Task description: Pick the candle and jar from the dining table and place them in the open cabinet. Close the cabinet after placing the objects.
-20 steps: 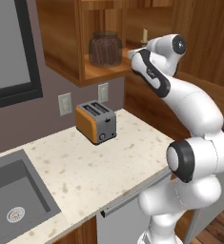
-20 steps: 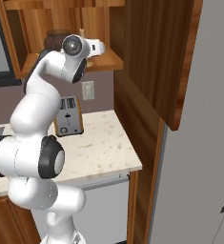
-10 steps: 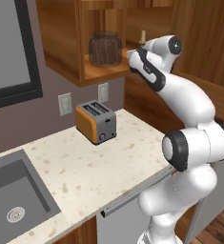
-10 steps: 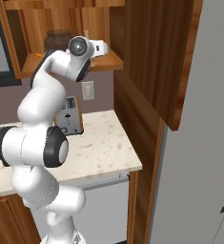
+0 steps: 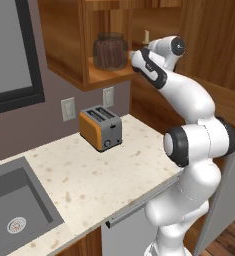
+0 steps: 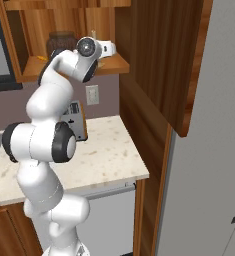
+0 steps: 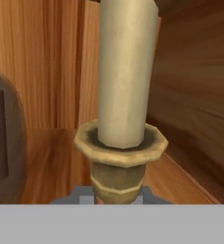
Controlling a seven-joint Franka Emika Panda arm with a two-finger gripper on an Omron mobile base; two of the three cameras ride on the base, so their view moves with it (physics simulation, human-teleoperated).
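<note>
The cream candle (image 7: 125, 71) in its brass holder (image 7: 120, 157) stands upright right in front of the hand camera. My gripper (image 7: 118, 196) is shut on the holder's stem, inside the open cabinet (image 5: 69, 55). The candle's tip (image 5: 146, 36) pokes up above my wrist at the right end of the cabinet shelf (image 6: 116, 62). The glass jar (image 5: 109, 50) with dark sticks stands on the same shelf, to the candle's left, and its side (image 7: 1, 143) shows at the hand view's left edge. Whether the holder rests on the shelf is hidden. The dining table is out of view.
The cabinet's door (image 6: 159, 65) hangs open on the right, beside a grey fridge wall (image 6: 214, 150). Below, the speckled counter (image 5: 104, 175) carries an orange toaster (image 5: 101, 128) and a sink (image 5: 14, 210). Wall outlets (image 5: 69, 108) sit under the cabinet.
My arm has stretched a little further toward the cabinet, elbow and shoulder rising, and the hand with the candle has edged slightly deeper. The jar has not moved.
</note>
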